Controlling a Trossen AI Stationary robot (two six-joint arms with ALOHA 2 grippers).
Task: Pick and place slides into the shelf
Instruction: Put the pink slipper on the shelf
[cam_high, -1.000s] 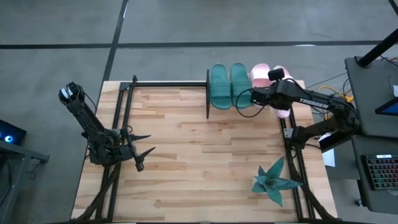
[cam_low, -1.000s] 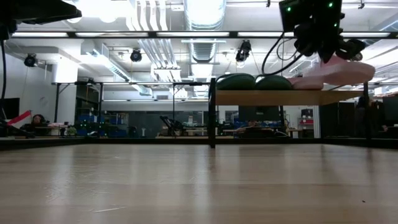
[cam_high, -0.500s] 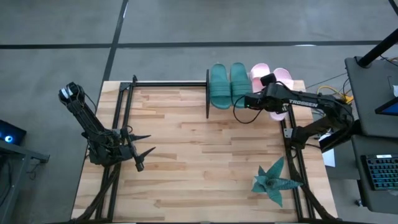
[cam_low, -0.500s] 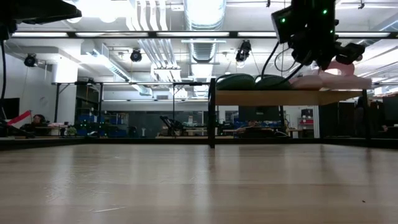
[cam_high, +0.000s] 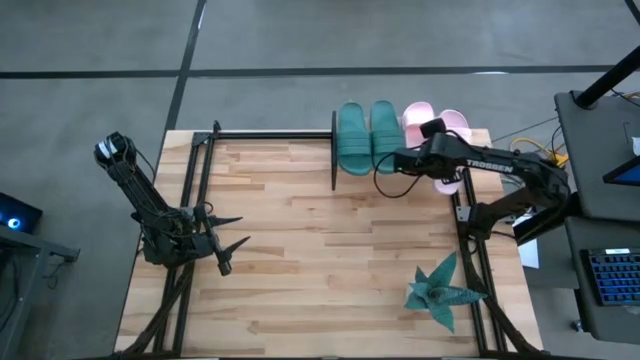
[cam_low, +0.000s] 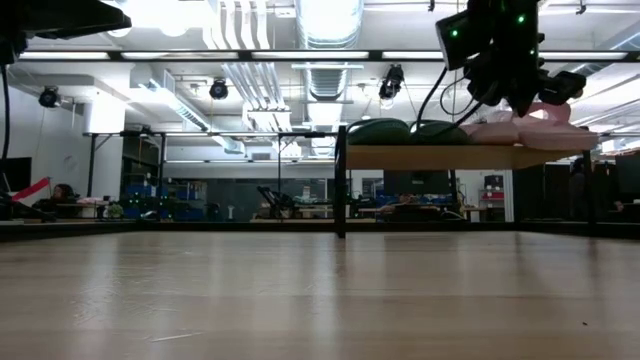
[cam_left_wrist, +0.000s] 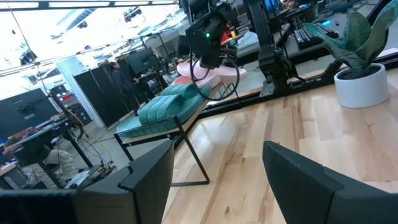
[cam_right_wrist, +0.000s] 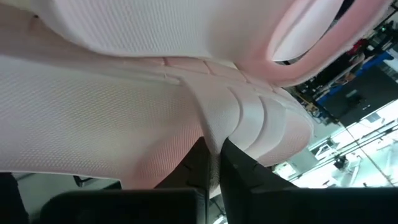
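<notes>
The shelf (cam_low: 440, 157) stands at the table's far right. Two dark teal slides (cam_high: 368, 137) and one pale pink slide (cam_high: 416, 120) lie side by side on it. A second pink slide (cam_low: 545, 132) lies at the shelf's right end, and my right gripper (cam_right_wrist: 212, 149) is shut on it. In the high view this gripper (cam_high: 440, 163) sits over that slide and hides most of it. My left gripper (cam_high: 226, 245) waits open near the table's left edge, holding nothing. My right gripper pinches the pink slide's ribbed strap (cam_right_wrist: 239, 118) between its two fingers, at the strap's edge close to where it joins the sole. The fingers slant down from above. The slide lies about level with its sole on the shelf board.
A teal spiky plant (cam_high: 441, 291) stands near the table's near right corner. Black frame rails (cam_high: 190, 190) run along the table's left, far and right edges. Bare wooden tabletop (cam_high: 320, 260) lies between the two arms.
My right gripper has sunk and rolled a little, still shut on the pink slide. The slide was tilted with one end raised above the shelf. It now lies level on the board beside the other pink slide.
</notes>
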